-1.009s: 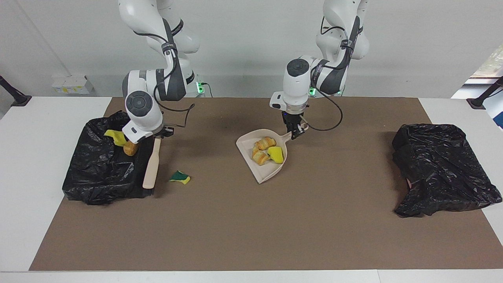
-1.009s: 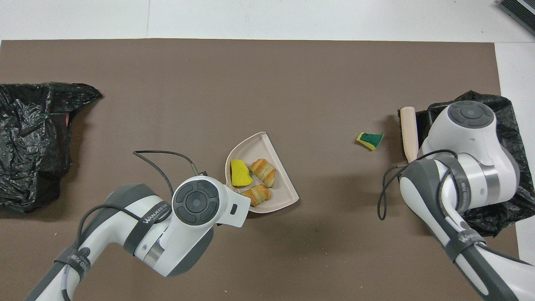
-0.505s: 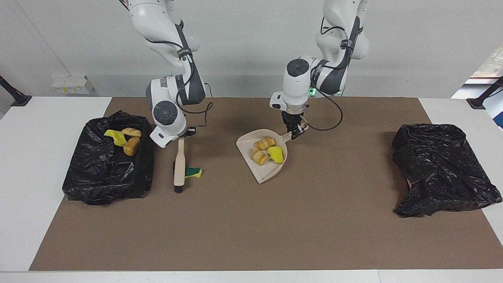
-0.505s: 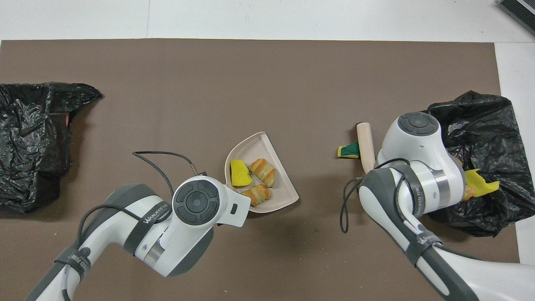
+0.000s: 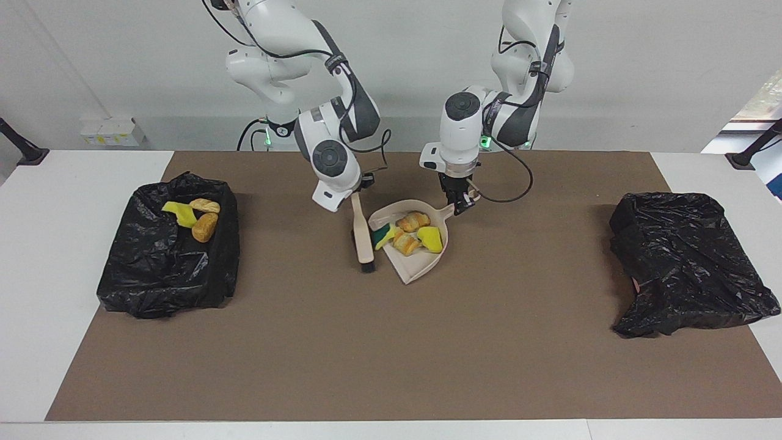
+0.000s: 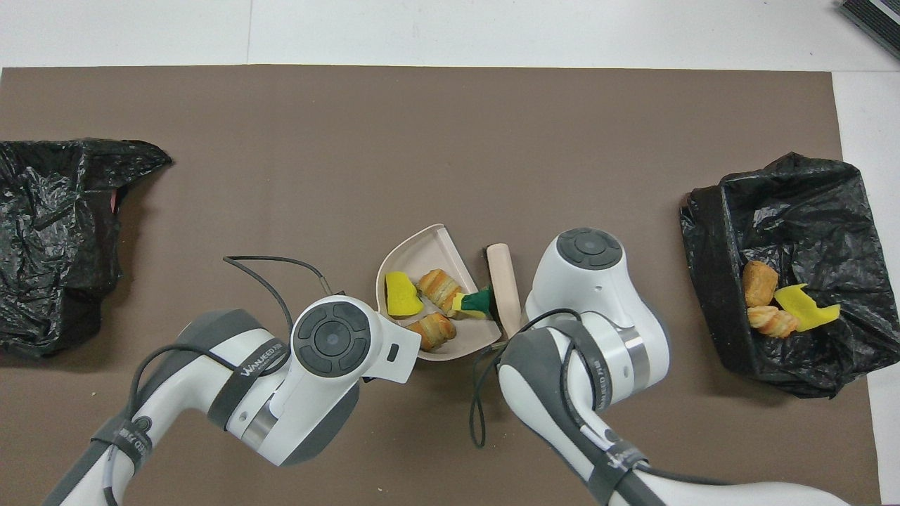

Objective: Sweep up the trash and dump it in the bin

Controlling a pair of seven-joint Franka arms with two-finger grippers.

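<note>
Trash is split between two places: four scraps lie in the dustpan (image 5: 410, 244) at the middle of the table (image 5: 391, 342), and three more sit in the open black bin (image 5: 168, 256) at the right arm's end. In the pan are two bread lumps (image 5: 410, 221), a yellow sponge bit (image 5: 430, 239) and a green-yellow sponge scrap (image 5: 383, 234) lying just inside the pan's mouth. That last scrap lies with its long axis across the lip, green end toward the brush (image 5: 363, 235).

Judged from this, sweeping looks finished; no scrap shows on the bare mat. Dumping the pan remains. A second black bag (image 5: 690, 263) lies crumpled at the left arm's end.

Right gripper (image 5: 357, 194) has its jaws pinching the brush handle, bristles down beside the pan's mouth. Left gripper (image 5: 459, 205) has its jaws pinching the dustpan handle.
</note>
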